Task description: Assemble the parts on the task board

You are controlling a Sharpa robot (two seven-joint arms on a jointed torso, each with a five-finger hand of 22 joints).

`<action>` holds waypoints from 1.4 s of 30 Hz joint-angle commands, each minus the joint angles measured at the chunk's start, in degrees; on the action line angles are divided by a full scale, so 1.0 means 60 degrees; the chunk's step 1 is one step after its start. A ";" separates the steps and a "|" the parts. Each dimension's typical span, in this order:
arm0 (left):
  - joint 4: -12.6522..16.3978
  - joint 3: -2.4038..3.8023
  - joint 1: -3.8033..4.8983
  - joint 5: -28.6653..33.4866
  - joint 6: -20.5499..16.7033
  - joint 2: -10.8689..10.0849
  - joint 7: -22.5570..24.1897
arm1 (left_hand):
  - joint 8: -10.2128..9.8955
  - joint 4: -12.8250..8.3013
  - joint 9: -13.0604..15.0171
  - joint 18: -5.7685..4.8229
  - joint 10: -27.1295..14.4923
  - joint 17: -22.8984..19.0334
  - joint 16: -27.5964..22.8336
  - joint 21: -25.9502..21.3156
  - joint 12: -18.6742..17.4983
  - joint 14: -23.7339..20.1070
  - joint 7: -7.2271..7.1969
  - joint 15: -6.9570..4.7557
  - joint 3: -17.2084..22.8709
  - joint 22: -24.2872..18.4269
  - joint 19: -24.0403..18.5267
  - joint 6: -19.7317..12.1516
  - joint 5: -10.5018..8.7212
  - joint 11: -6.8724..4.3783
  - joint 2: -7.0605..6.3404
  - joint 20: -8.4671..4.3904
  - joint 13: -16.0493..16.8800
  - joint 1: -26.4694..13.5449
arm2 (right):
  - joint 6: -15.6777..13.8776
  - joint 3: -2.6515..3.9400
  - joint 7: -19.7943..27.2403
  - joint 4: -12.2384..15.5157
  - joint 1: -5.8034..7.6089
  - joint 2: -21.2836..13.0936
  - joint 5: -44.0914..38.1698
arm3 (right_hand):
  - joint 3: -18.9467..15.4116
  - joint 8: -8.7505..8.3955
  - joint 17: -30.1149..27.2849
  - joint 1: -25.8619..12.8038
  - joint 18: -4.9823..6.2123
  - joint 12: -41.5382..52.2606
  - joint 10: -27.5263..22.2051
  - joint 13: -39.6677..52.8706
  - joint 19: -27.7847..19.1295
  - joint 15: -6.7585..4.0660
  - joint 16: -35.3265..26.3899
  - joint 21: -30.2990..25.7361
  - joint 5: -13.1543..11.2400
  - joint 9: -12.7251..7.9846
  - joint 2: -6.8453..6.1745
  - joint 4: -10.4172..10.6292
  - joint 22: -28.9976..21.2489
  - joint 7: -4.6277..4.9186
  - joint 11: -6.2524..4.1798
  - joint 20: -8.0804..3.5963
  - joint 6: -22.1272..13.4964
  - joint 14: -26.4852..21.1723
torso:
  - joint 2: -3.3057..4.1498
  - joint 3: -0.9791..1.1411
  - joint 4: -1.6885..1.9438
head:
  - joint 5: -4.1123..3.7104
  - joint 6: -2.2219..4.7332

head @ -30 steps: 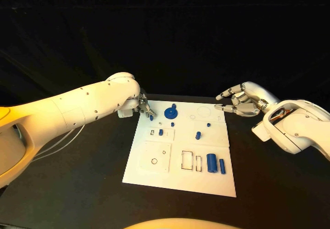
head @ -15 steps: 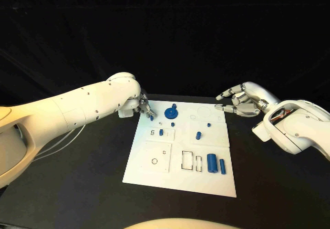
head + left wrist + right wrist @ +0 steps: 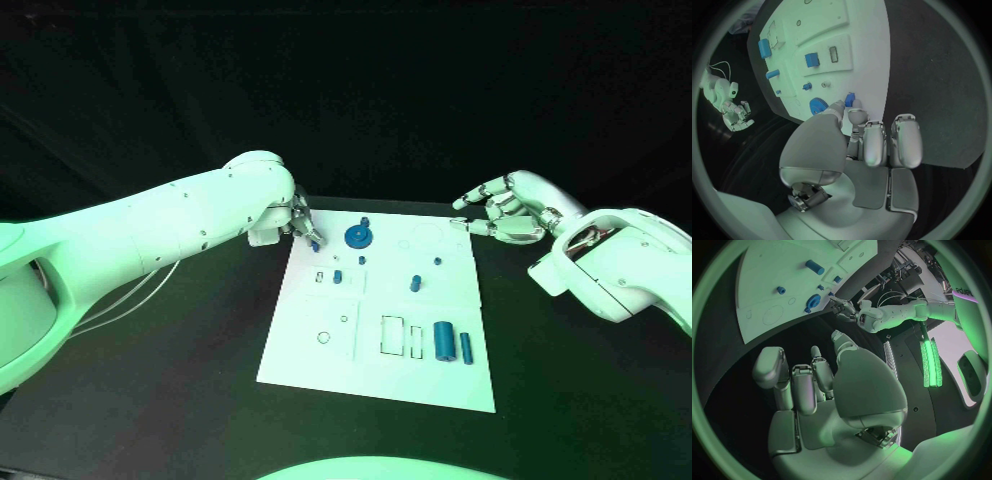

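We held a small blue part (image 3: 849,99) pinched in our left hand (image 3: 299,224) over the board (image 3: 378,372), our right hand (image 3: 505,212) loosely curled and empty, and judged the thin pinch might slip.

The left hand (image 3: 300,226) is crowding the task board's (image 3: 325,362) far left corner beside the blue gear (image 3: 356,237), while the right hand (image 3: 505,213) is hovering off its far right corner, leaving bare table (image 3: 159,380) flanking both long edges
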 commanded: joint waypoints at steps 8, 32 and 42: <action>0.0051 0.0001 -0.0002 0.0278 0.0135 -0.0016 0.0066 | -0.0079 -0.0952 -0.0108 -0.0017 -0.0005 0.0266 -0.0064 -0.0011 -0.0371 0.0422 0.0166 0.0116 0.3887 0.0047 0.0012 -0.0106 0.0061 0.0104 -0.0696 0.0156 -0.0334 0.1034 | 0.0062 0.0003 -0.0001 0.0000 -0.0005 -0.0002 -0.0090 | -0.0065 0.0064 0.0799 -0.0039 0.0134 0.0026 0.0001 0.0136 0.0007 -0.0069 -0.0025 0.0015 0.0048 -0.0014 0.0061 -0.0003 0.0009 -0.0035 0.0016 -0.0014 -0.0043 0.0592 | -0.0003 0.0003 0.0003 | 0.0003 -0.0026; 0.2114 -0.0001 -0.0032 0.1525 -0.1367 -0.1423 0.0316 | 0.0352 -0.1784 0.0174 -0.0039 0.0248 0.0287 -0.0048 0.0057 -0.0147 0.0433 0.0070 0.0047 0.5571 0.0187 0.0082 -0.0081 -0.0716 0.0011 -0.1180 0.0080 -0.0156 0.0172 | 0.0037 0.0003 0.0004 0.0015 -0.0005 -0.0031 -0.0090 | -0.0069 0.0071 0.0780 -0.0031 0.0136 0.0029 0.0006 0.0135 0.0008 -0.0071 -0.0040 0.0006 0.0081 -0.0017 0.0073 0.0000 0.0005 -0.0037 0.0014 -0.0016 -0.0038 0.0588 | -0.0061 0.0038 0.0042 | 0.0121 -0.0018; 0.3736 -0.0007 -0.0516 0.0174 -0.2626 -0.2220 0.0705 | 0.0459 -0.1960 0.0214 -0.0093 0.0418 0.0299 -0.0039 0.0198 -0.0054 0.0437 0.0022 0.0002 0.5982 0.0445 0.0223 0.0066 -0.0707 -0.0041 -0.1467 0.0037 -0.0043 0.0063 | 0.0033 0.0002 -0.0001 0.0030 -0.0004 -0.0074 -0.0087 | -0.0072 0.0073 0.0781 -0.0036 0.0134 0.0028 0.0006 0.0132 0.0013 -0.0072 -0.0040 0.0012 0.0094 -0.0018 0.0078 0.0006 0.0011 -0.0037 0.0013 -0.0017 -0.0036 0.0589 | -0.0053 0.0026 0.0063 | 0.0121 -0.0031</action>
